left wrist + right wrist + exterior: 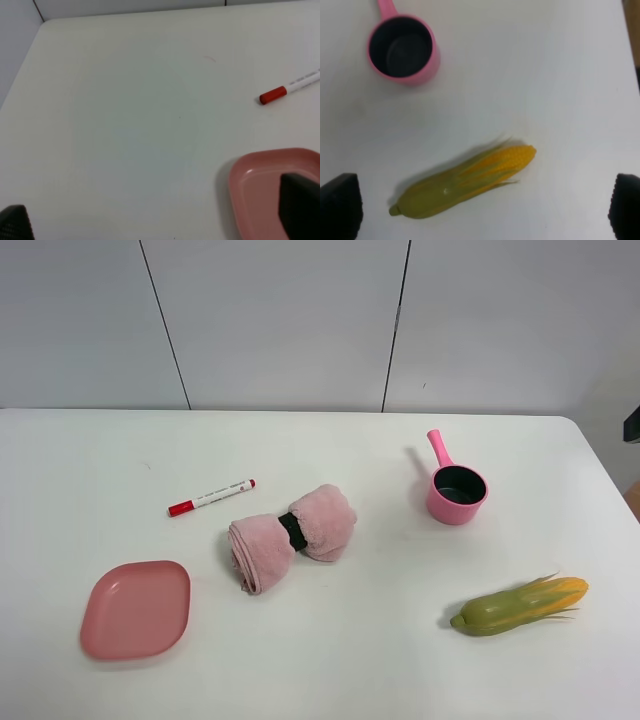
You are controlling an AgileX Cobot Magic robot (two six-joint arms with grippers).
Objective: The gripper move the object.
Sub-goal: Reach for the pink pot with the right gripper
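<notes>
I count five loose things on the table (340, 680), one of each. The one saucepan (457, 490) stands upright, well right of the rolled towel (290, 536) and slightly farther back. One marker (211, 497) lies just left of the towel, one plate (137, 608) left and nearer me, one corn cob (520, 605) right and nearer. My left gripper (156, 220) and right gripper (482, 212) both hang with jaws spread wide.

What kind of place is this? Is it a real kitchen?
Probably not a kitchen, more likely a robot practice table in a lab: a white table, plain grey wall panels behind it, and play props like a pink toy saucepan and a toy corn cob.
</notes>
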